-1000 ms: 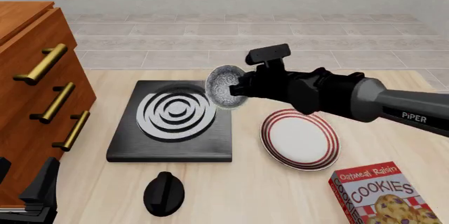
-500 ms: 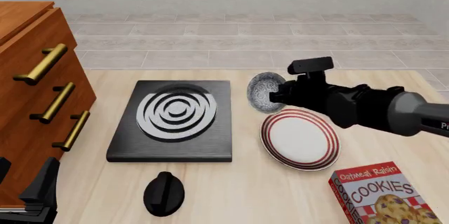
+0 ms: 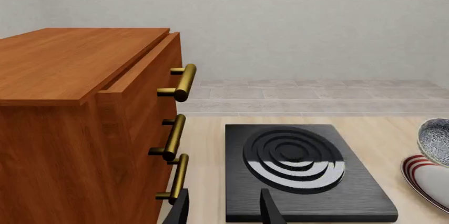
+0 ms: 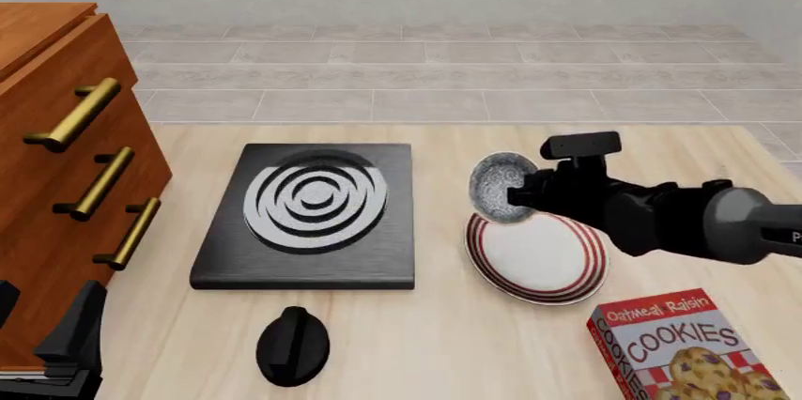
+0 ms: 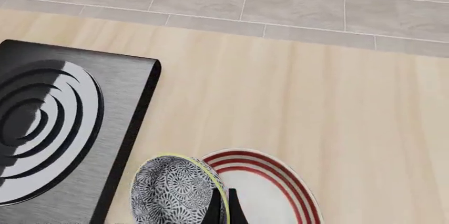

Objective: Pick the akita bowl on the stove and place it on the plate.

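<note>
The right gripper [image 4: 513, 197] pinches the rim of the akita bowl [image 4: 498, 188], tilted in the air over the plate's [image 4: 570, 273] near-stove edge, off the stove [image 4: 314, 217]; only lowering and release remain, while the left gripper [image 3: 223, 209] idles, fingers apart.

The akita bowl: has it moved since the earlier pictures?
Yes. The akita bowl, held by the right hand, has moved right, off the stove, to the plate.

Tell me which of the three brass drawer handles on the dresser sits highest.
The top handle, nearest the dresser's wooden top; the middle handle and bottom handle hang below it.
</note>
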